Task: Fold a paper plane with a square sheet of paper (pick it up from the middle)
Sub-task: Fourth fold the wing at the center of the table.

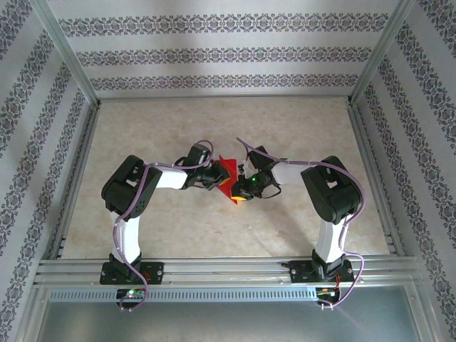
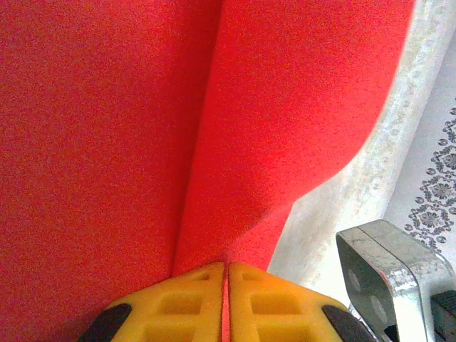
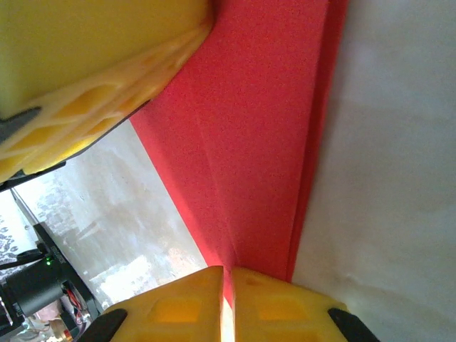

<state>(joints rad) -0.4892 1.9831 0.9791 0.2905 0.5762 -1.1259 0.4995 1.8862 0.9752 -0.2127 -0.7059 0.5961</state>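
Folding under way: red paper (image 1: 226, 171) held on the middle of the table (image 1: 214, 121).
Left gripper (image 2: 225, 274) pinches a doubled fold; right gripper (image 3: 229, 279) pinches a creased, layered edge. Sheet bowed, partly folded, already narrowed to a dart shape. Next move, I judge, calls for pressing the crease flat without tearing.
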